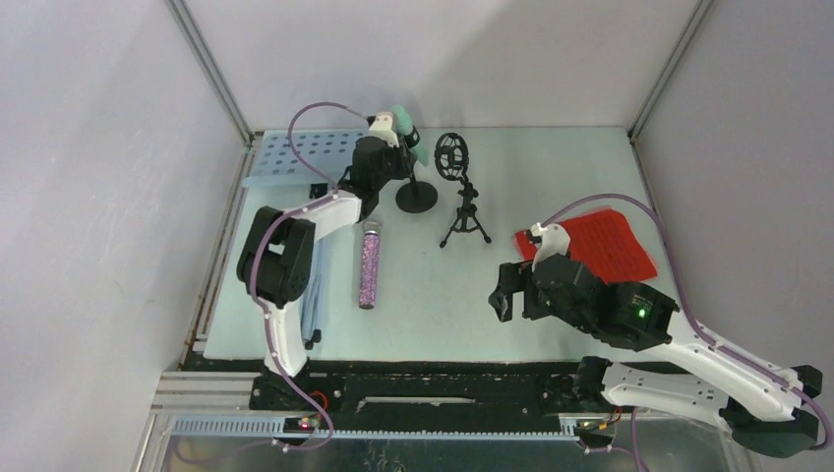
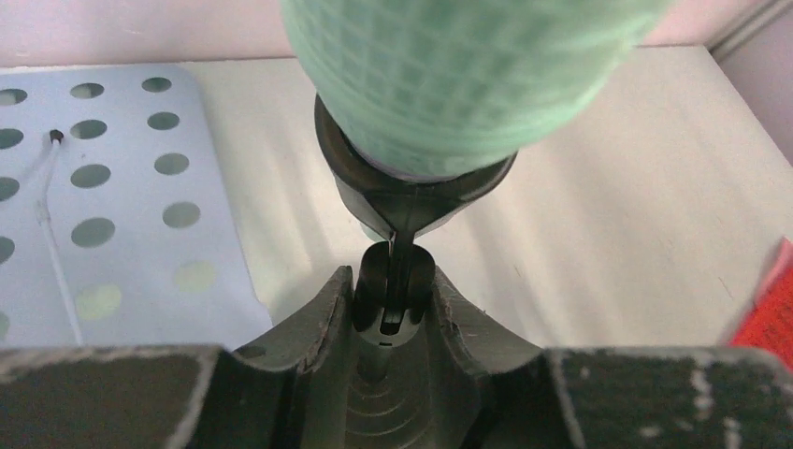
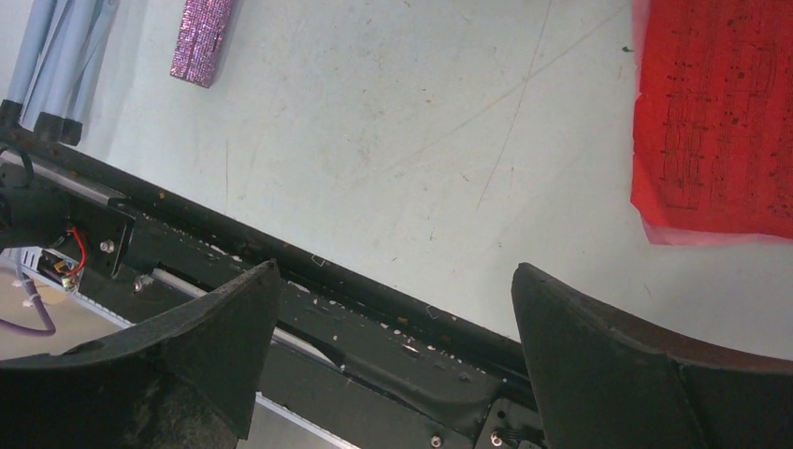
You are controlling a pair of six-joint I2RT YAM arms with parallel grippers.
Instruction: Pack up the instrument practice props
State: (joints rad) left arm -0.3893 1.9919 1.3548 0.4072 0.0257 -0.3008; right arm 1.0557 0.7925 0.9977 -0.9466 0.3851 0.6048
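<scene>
My left gripper is shut on the hinge of a black mic mount, whose round base rests on the table. The mint microphone sits in that mount's clip, just above the jaws. A second black mic mount, a small tripod with a ring cradle, stands to the right. The glittery purple microphone lies flat at centre left. My right gripper hangs open and empty over the table's near edge. The red score sheets lie behind it.
The pale blue perforated music desk lies flat at the back left corner. The blue-grey tripod lies folded along the left edge beside the left arm. A black rail runs along the near edge. Walls close off three sides.
</scene>
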